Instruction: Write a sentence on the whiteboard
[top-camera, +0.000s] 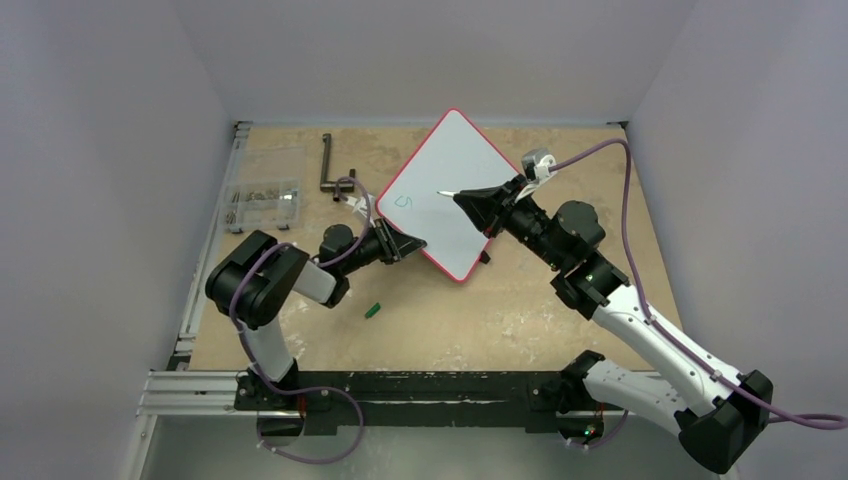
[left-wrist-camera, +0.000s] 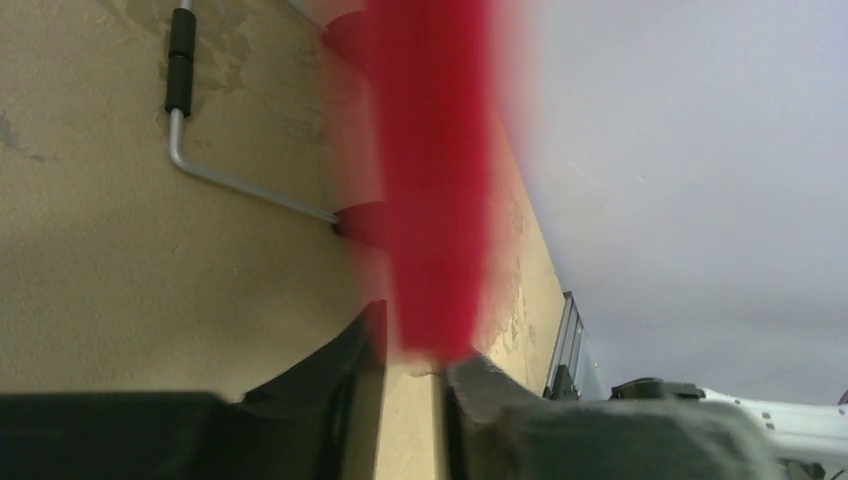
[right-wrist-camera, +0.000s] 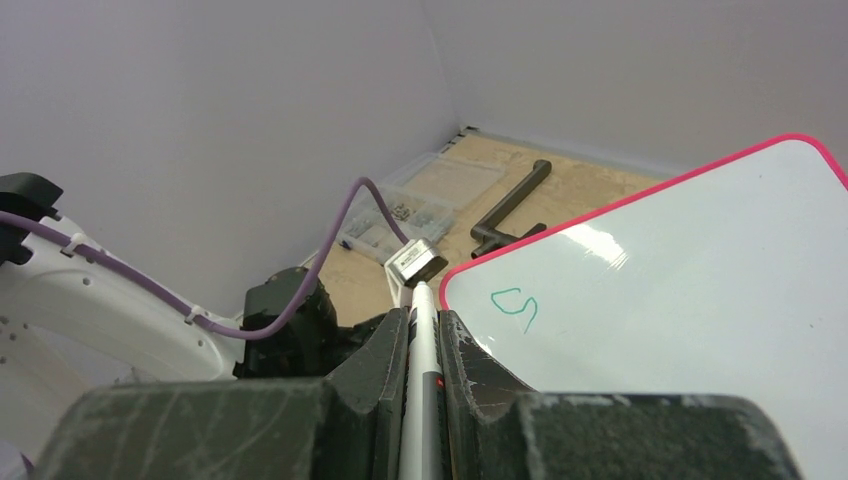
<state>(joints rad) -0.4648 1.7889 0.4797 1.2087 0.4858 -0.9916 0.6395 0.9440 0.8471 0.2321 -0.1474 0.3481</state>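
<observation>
Here, left gripper (left-wrist-camera: 415, 345) tight on blurred red rim of whiteboard (top-camera: 450, 150), right gripper (right-wrist-camera: 422, 322) tight around marker (right-wrist-camera: 418, 365).

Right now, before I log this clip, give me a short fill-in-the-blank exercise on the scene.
1. The right fingers are shut on a white ____.
2. The only writing on the whiteboard is one letter in ____ ink.
3. The left fingers clamp the whiteboard's ____ rim.
Missing words: marker; green; red.
</observation>
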